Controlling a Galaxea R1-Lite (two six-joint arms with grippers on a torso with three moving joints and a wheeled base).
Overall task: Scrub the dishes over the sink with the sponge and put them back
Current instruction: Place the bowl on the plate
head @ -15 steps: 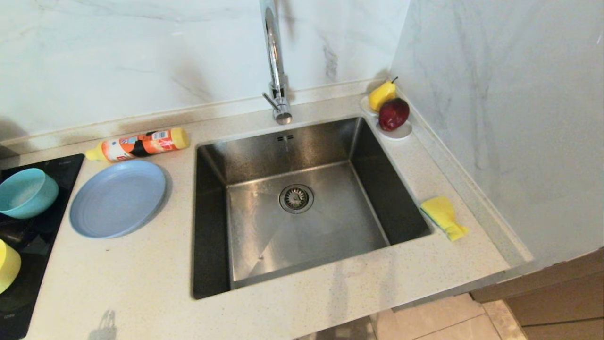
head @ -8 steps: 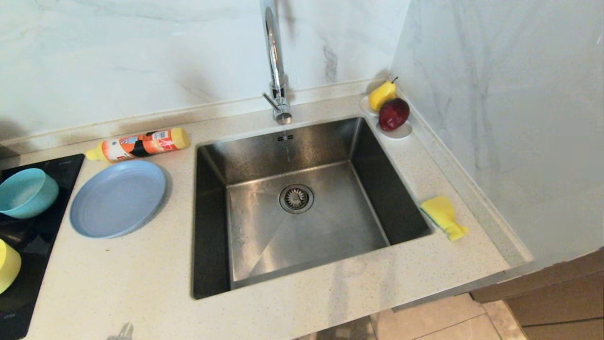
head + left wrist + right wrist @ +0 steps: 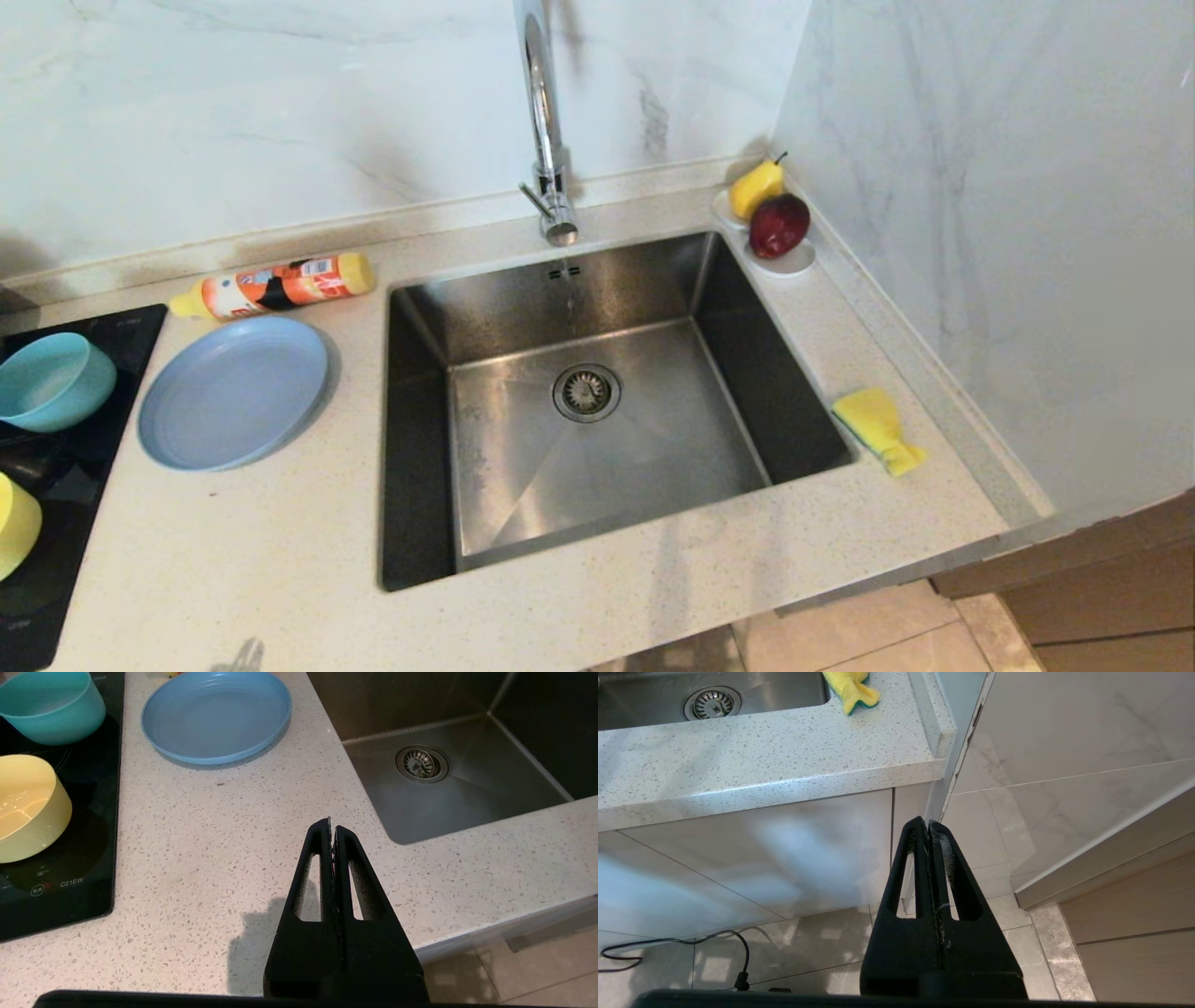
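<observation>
Our left gripper (image 3: 332,828), pinched closed and empty, has only edged over the counter's front while dishes and sponge (image 3: 878,429) lie unmoved, so scrubbing hasn't begun.

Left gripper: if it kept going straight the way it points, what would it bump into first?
Probably the speckled counter. The left gripper is shut and points mostly forward and slightly down over bare countertop, between the blue plate and the sink. Depth is hard to judge.
</observation>
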